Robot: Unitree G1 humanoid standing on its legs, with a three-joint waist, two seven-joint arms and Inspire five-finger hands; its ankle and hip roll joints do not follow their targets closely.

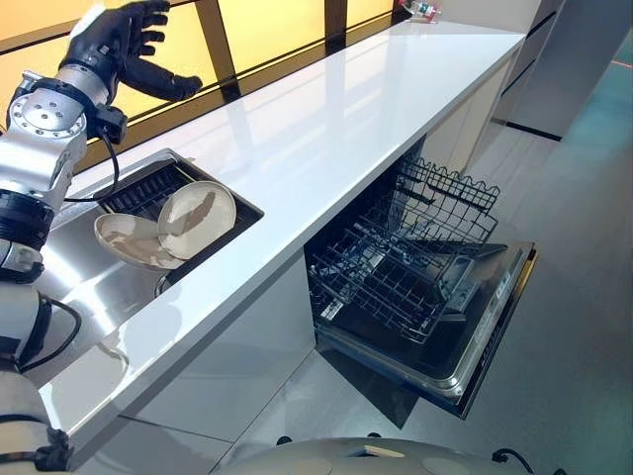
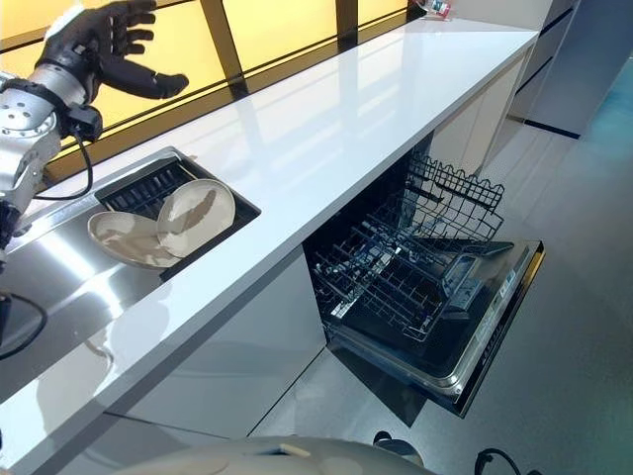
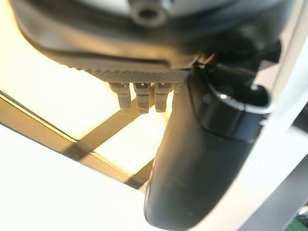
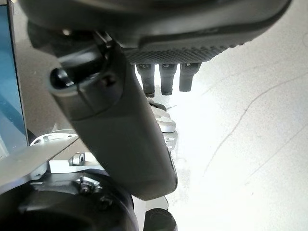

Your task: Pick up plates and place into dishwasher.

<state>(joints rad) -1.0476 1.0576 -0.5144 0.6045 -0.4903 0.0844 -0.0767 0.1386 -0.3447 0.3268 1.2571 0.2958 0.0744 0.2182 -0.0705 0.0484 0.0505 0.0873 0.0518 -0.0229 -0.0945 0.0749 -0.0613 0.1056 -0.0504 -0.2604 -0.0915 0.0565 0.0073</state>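
A: Counting plates? Two beige plates (image 1: 197, 219) (image 1: 134, 240) sitting in one sink (image 1: 99, 277).

B: Counting racks? Two wire racks (image 1: 391, 272) (image 1: 450, 193) showing in one open dishwasher (image 1: 475, 346).

A: Anything else? One white counter (image 1: 326, 129), one small bottle (image 1: 423, 10) lying at its far end.

B: Hands? Two, one raised (image 1: 124, 49), one hanging (image 4: 125, 134).

Counter: we see the white worktop (image 1: 326, 129) bare along its length, with only a small object (image 1: 420, 11) at its far end.
Sink: two plates (image 1: 168, 230) lean against a dark rack (image 1: 148, 188) (much room beside them).
Dishwasher: the door (image 1: 475, 327) hangs open, and the lower rack (image 1: 396, 277) is pulled out and unloaded.
Above the sink: our left hand (image 1: 124, 45) is raised, fingers spread, by the window bars (image 1: 213, 40).
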